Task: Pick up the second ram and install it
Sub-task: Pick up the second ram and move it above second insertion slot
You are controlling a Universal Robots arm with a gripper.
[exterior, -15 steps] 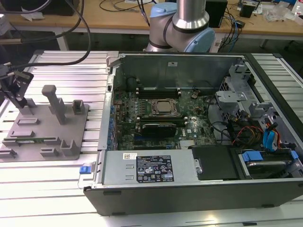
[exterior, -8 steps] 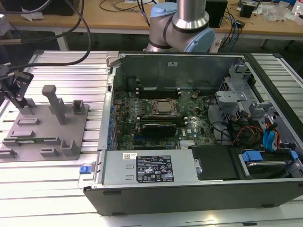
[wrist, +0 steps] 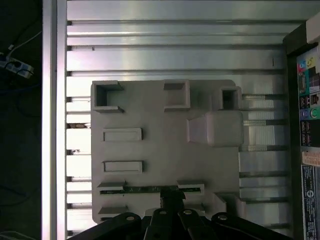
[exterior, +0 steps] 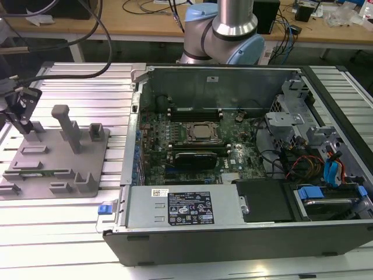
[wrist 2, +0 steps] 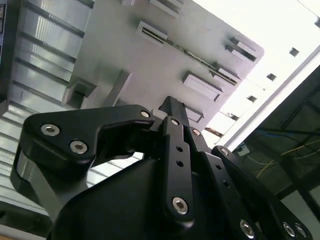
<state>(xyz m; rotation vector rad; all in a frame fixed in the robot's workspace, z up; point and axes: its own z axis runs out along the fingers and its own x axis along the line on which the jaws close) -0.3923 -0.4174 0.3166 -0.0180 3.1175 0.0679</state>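
Reference: grey fixture plate [exterior: 58,153].
- Above its middle: open air, only low flat pads underneath.
- Far half: tall post [exterior: 66,127] rises, with a square bracket [exterior: 98,133] just beside it. Both bar a low sweep.
- Toward the exterior view's right: computer chassis wall [exterior: 134,146] stands near the plate's edge.
- Beyond the far edge: black cable [exterior: 64,74] crosses.
- Near side: flat slatted table [exterior: 52,221], open approach.

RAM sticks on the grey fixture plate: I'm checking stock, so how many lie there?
1. The ram stick lies in the slotted holders along the lower edge of the grey fixture plate in the exterior view. Sticks already seated inside the computer could be hidden.
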